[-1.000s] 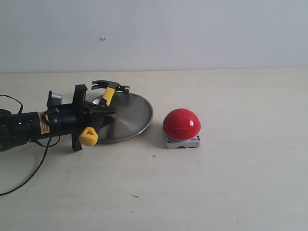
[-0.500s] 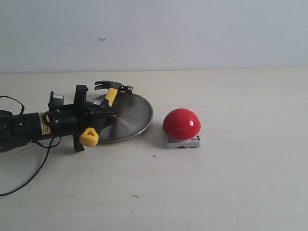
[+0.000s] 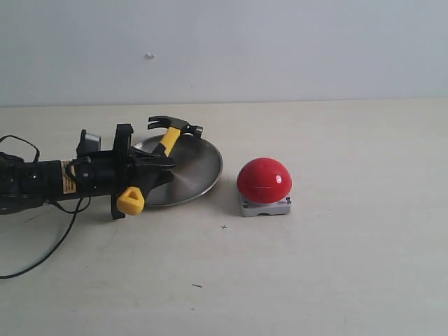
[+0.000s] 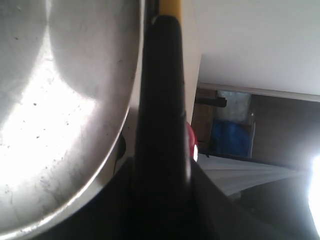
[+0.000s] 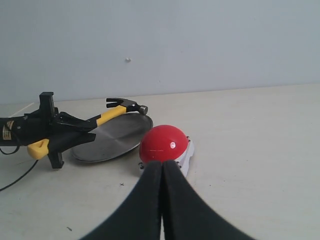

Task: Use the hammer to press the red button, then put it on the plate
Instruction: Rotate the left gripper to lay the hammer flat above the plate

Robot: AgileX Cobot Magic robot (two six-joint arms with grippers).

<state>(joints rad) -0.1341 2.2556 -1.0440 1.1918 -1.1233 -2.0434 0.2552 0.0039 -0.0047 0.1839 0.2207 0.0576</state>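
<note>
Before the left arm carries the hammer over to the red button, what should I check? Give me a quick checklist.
1. Hammer held in the left pincer: ok, shut on the handle.
2. Hammer head clear of the plate: cannot tell; it sits over the far rim.
3. Button upright and uncovered: ok.
4. Way from plate to button free: ok, only bare table between them.
5. Right pincer out of the way: ok, shut, empty and not in the exterior view.
</note>
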